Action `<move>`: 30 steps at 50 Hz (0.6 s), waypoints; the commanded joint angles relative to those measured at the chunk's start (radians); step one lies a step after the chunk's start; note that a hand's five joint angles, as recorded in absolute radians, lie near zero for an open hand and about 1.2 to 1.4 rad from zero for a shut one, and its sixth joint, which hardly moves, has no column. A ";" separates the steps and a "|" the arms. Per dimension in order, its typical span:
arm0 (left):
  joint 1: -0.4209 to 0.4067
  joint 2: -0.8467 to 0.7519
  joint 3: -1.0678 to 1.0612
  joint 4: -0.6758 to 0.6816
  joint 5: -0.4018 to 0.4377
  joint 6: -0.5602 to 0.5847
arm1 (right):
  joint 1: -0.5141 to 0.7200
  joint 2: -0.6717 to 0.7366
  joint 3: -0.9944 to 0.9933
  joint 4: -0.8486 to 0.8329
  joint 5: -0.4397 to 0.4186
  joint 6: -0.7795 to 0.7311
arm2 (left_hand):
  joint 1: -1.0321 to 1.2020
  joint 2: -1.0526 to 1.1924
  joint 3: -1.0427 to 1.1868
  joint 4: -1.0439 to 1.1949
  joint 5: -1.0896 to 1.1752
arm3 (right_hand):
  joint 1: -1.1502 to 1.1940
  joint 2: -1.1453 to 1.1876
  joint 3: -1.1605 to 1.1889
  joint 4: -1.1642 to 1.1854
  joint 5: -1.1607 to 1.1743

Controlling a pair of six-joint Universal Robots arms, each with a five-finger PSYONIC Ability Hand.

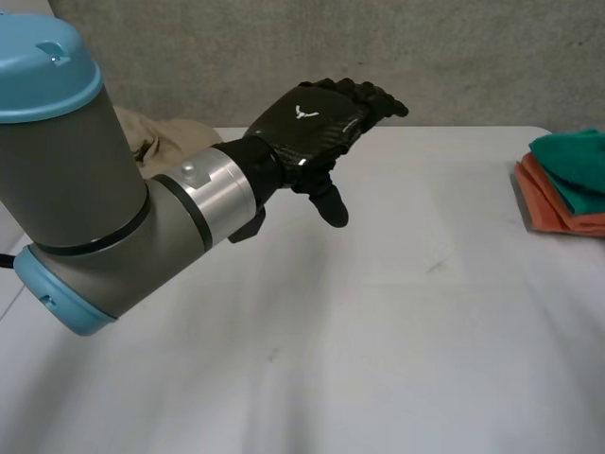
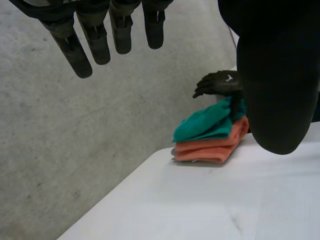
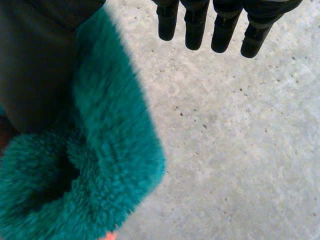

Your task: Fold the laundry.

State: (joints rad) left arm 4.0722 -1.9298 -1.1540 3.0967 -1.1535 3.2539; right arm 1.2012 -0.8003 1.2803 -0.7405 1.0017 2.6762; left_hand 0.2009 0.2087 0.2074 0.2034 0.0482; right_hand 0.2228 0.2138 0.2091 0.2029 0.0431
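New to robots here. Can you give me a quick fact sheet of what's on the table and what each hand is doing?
Table: white
Folded pile: teal towel on orange towel, at the right edge
Loose laundry: beige cloth, far left
Left hand: open, empty, above the table
Right hand: open, at the teal towel
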 commanded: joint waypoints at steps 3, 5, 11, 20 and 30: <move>-0.045 0.003 -0.004 -0.003 0.001 -0.003 | -0.069 -0.178 0.010 0.404 0.152 -0.019 | -0.020 -0.027 -0.026 -0.022 -0.041 | -0.048 -0.039 -0.035 -0.028 -0.043; -0.047 0.006 -0.003 -0.003 0.001 -0.003 | -0.110 -0.214 -0.018 0.492 0.225 -0.058 | -0.020 -0.027 -0.026 -0.022 -0.041 | -0.048 -0.039 -0.035 -0.028 -0.043; -0.044 0.023 0.016 0.004 0.003 -0.003 | -0.141 -0.286 -0.093 0.561 0.356 -0.212 | -0.020 -0.027 -0.026 -0.022 -0.041 | -0.048 -0.039 -0.035 -0.028 -0.043; 0.034 0.075 0.160 0.034 -0.110 -0.011 | 0.088 -0.460 -0.037 0.333 0.356 -0.182 | -0.025 -0.033 -0.032 -0.028 -0.047 | -0.048 -0.039 -0.035 -0.028 -0.043; 0.372 -0.010 0.231 0.037 -0.264 0.148 | 0.402 -0.600 0.304 0.242 0.118 -0.148 | -0.017 -0.025 -0.023 -0.019 -0.039 | -0.048 -0.039 -0.035 -0.028 -0.043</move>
State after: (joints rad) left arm 4.2598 -1.8645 -0.9545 3.1342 -1.3744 3.2744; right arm 1.4271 -1.3555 1.3922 -0.4805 1.2575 2.5211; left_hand 0.2009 0.2087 0.2074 0.2032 0.0482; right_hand 0.2228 0.2138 0.2091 0.2027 0.0423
